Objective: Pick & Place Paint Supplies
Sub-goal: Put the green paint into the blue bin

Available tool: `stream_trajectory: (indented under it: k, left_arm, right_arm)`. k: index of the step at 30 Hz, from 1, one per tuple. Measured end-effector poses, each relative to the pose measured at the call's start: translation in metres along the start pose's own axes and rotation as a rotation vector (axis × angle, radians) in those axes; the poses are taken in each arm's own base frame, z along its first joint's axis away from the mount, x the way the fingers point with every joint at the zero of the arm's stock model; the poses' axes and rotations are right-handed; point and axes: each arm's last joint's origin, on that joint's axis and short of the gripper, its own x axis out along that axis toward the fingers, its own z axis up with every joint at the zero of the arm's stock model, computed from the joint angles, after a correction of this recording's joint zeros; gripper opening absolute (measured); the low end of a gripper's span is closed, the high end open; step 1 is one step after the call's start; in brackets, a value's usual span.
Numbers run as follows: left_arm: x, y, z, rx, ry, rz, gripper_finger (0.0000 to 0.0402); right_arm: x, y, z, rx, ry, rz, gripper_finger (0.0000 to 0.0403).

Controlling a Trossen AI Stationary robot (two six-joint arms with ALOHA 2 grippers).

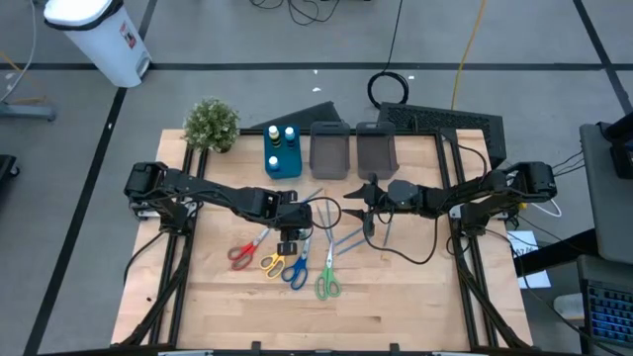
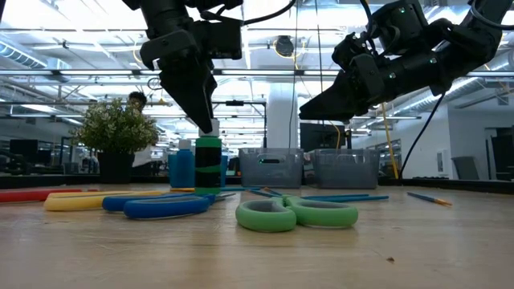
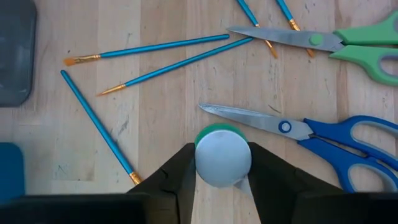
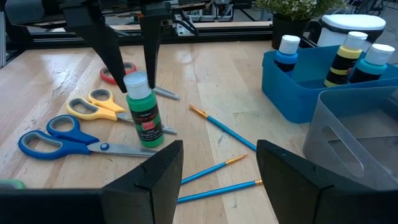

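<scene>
Looking straight down, the left gripper (image 1: pixel 290 233) hangs over the scissors row while the right gripper (image 1: pixel 370 206) waits near the two grey plastic bins (image 1: pixel 329 150).

At table height, the small green paint bottle with a white cap (image 2: pixel 208 163) stands upright on the wooden table (image 2: pixel 337 253), the left fingers straddling its cap, probably to lift it toward the blue rectangular bin (image 2: pixel 181 169).

The left wrist camera shows the white cap (image 3: pixel 223 157) between narrow jaws; whether they pinch it I cannot tell. The blue-handled scissors (image 3: pixel 323 132) lie just beside it, and thin blue brushes (image 3: pixel 148 48) lie scattered nearby.

From the right wrist, that arm's jaws stand wide and empty; the yellow-handled scissors (image 4: pixel 99 104) crowd the bottle.
</scene>
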Motion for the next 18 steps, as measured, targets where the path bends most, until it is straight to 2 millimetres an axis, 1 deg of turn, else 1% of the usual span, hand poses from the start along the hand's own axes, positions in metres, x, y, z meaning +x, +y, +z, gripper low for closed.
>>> stream_trajectory:
  k: [5, 7, 12, 15, 18]
  left_arm:
    - [0.0000, 0.0002, -0.0002, 0.000, 0.002, 0.001, 0.0149]
    - [0.0000, 0.0001, -0.0001, 0.000, 0.001, 0.000, 0.0147]
    - [0.0000, 0.0001, -0.0001, 0.000, 0.001, -0.002, 0.0126]
    - [0.0000, -0.0001, -0.0001, 0.000, 0.001, -0.002, 0.0127]
    - [0.0000, 0.0001, 0.0000, -0.017, 0.000, -0.001, 0.0137]
  right_arm:
    - [0.0000, 0.0000, 0.0000, 0.000, 0.000, 0.000, 0.0196]
    - [0.0000, 0.0000, 0.0000, 0.000, 0.000, 0.000, 0.0196]
    - [0.0000, 0.0000, 0.0000, 0.000, 0.000, 0.000, 0.0196]
    - [0.0000, 0.0000, 0.0000, 0.000, 0.000, 0.000, 0.0196]
    - [0.0000, -0.0001, 0.0000, 0.000, 0.000, 0.000, 0.0196]
